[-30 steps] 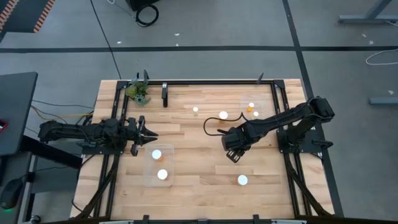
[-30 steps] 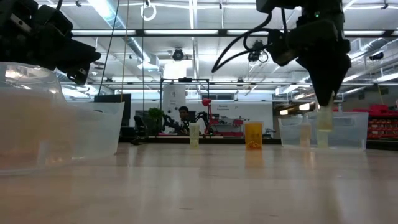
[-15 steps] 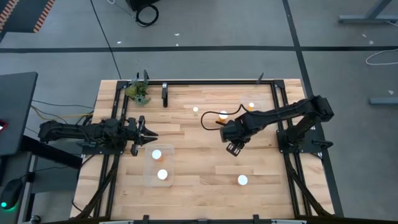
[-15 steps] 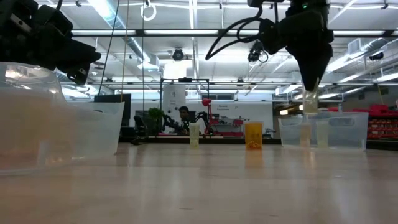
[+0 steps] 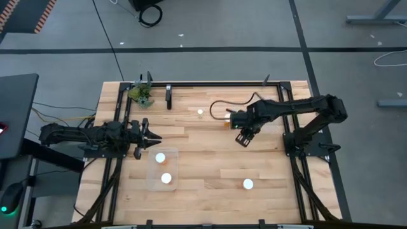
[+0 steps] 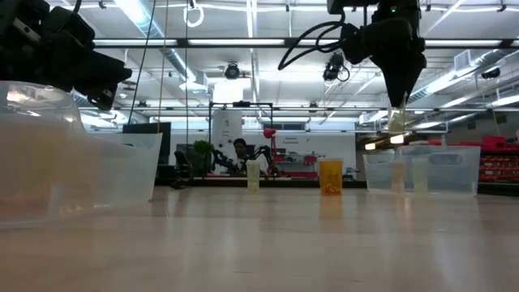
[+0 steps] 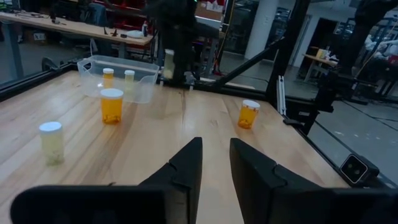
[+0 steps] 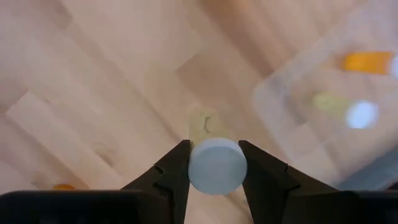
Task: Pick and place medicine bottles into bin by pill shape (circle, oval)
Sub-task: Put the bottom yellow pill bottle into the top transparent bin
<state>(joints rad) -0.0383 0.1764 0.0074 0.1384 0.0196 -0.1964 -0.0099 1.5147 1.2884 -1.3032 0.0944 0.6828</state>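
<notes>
My right gripper [image 5: 243, 137] is shut on a small pale yellowish medicine bottle with a white cap [image 8: 216, 167], held high above the table's middle right [image 6: 396, 120]. My left gripper [image 5: 156, 138] is open and empty [image 7: 215, 167], waiting at the table's left beside a clear bin [image 5: 152, 179] that holds two bottles. A second clear bin [image 8: 311, 93] with bottles in it lies just beyond my right gripper. Loose bottles stand upright on the wood at the far middle [image 5: 200, 112] and near right [image 5: 248, 184]. Another bottle [image 7: 112, 106] stands near the second bin. My right gripper pinches the bottle at its white cap [image 8: 194, 163] between its two fingers. The fingers come from above, pointing down. The bottle hangs upright below them, lifted clear of the table.
A small green plant [image 5: 141, 94] stands at the far left corner. A black frame rail [image 5: 216, 83] runs along the far edge. The low view shows two bottles [image 6: 330, 177] standing before the far bin [image 6: 422, 169]. A person sits in the room behind.
My right gripper has risen and gone toward the table's far edge with the bottle, nearing the right-hand bin. The bottle has stayed upright in the hold and now hangs higher above the wood.
</notes>
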